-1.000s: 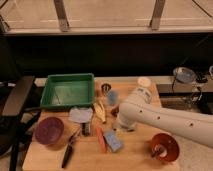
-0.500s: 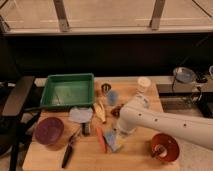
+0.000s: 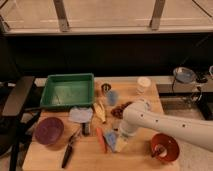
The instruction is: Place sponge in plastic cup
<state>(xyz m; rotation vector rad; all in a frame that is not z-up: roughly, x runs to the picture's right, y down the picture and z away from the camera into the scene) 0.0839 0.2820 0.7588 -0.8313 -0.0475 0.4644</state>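
A light blue sponge (image 3: 110, 139) lies on the wooden table (image 3: 50, 155) near the front middle. A blue plastic cup (image 3: 112, 97) stands upright behind it, near the table's middle. My gripper (image 3: 120, 143) is low over the table, right at the sponge's right edge, at the end of my white arm (image 3: 165, 122), which reaches in from the right. The arm hides part of the gripper and the sponge's right side.
A green tray (image 3: 67, 90) is at the back left, a purple bowl (image 3: 48, 130) front left, a red bowl (image 3: 165, 146) front right. A white cup (image 3: 143, 84), small can (image 3: 105, 88), banana (image 3: 100, 111), orange stick (image 3: 101, 139) and pliers (image 3: 70, 147) lie around.
My arm has moved mostly down, lowering the gripper from above the sponge to the sponge's side. The objects have not moved.
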